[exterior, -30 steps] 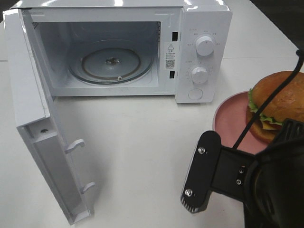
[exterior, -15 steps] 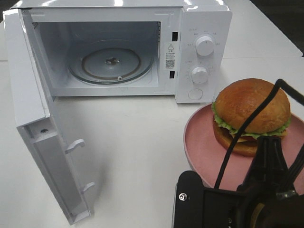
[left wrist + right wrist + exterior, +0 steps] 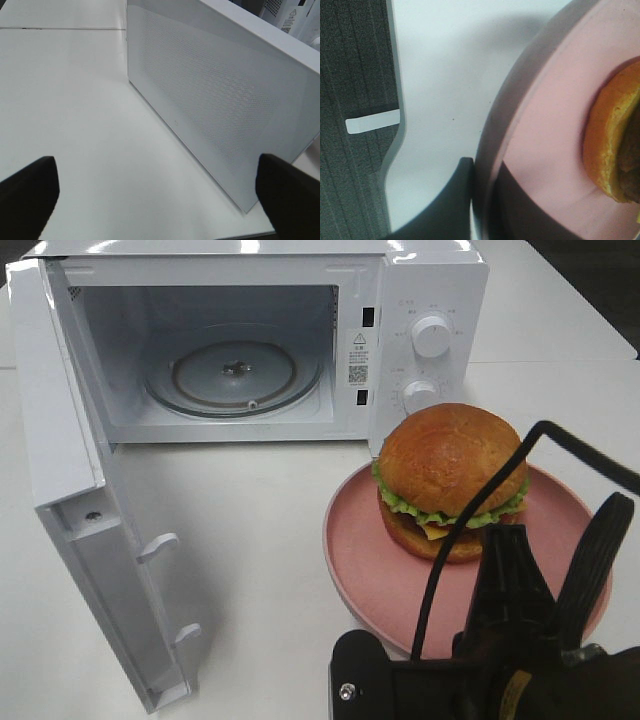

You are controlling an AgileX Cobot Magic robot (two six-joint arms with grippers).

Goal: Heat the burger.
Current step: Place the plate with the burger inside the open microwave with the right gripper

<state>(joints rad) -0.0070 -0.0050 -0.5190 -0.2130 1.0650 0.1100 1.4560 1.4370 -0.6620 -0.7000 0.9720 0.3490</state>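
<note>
**Left pincer** (image 3: pixel 157 192): one. Jaws spread wide with nothing between them. It sits well above the table, beside the outer face of the oven door. Not seen in the high view.

**Microwave door** (image 3: pixel 80 500): one, left of frame, swung fully open. Two latch hooks stand out on its inner edge.

**Microwave** (image 3: pixel 440 280): one, white, across the upper half of the frame. The cavity holds only one glass turntable (image 3: pixel 235 375). Two dials (image 3: pixel 432 335) sit on the right panel, the lower one partly hidden behind the bun.

**Table** (image 3: pixel 250 540): one, white.

**Plate** (image 3: pixel 355 560): one, pink, lower right of frame, in front of the control panel and right of the cavity opening. It hangs above the table.

**Burger** (image 3: pixel 450 465): one, centre right of frame, seated on the far half of the plate, outside the oven.

**Cable** (image 3: pixel 470 530): one, black, crossing in front of the burger.

**Right pincer** (image 3: pixel 482 200): one, bottom right of frame. It is clamped on the near rim of the plate, one finger on each side of the rim.

**Handling, burger:** judged light, soft and loosely stacked. The glossy bun would likely dent or skid under a direct pinch, and the layers could shear apart. It is best moved by the stiff plate, held at the rim. The plate looks smooth, so it should be kept level, or the burger may slide and its off-centre weight may tip the grip.
</note>
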